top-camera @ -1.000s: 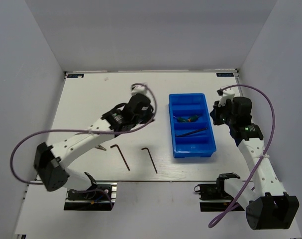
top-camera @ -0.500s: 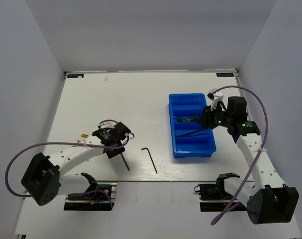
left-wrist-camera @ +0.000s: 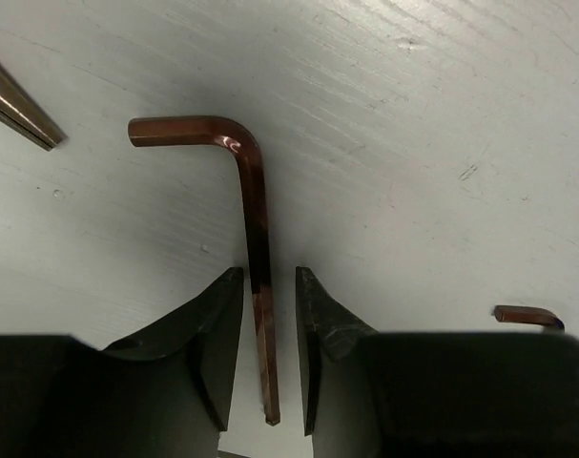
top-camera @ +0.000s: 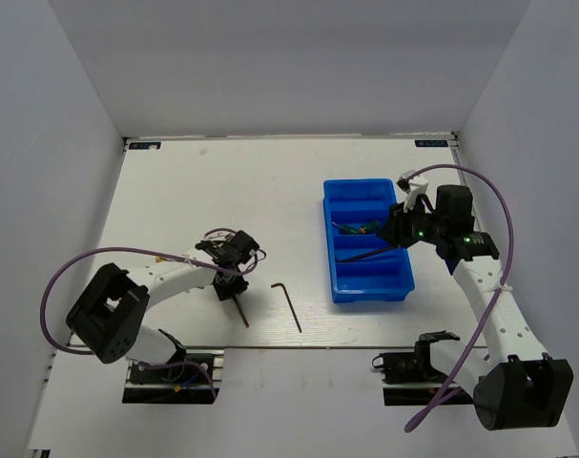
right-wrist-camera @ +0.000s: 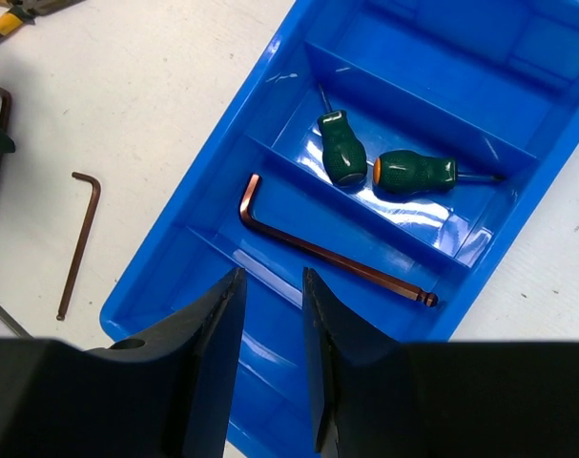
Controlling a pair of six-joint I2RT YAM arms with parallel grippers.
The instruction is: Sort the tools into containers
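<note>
The top external camera looks down from high above the near edge over the whole white table point(top-camera: 222, 191). The left wrist camera hangs very near a thin brown L-shaped metal hex key point(left-wrist-camera: 255, 219). The right wrist camera looks down, near, on the bright blue ribbed plastic tray point(right-wrist-camera: 384, 57). The overhead view shares both.

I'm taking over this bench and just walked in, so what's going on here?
Two robot arms are sorting hand tools into a blue tray. The left gripper is down at the table, its open jaws either side of a hex key, not yet closed on it. The right gripper hangs open and empty above the tray. Two green-handled screwdrivers lie in one compartment and a second hex key in the next. A third hex key lies loose on the table.
</note>
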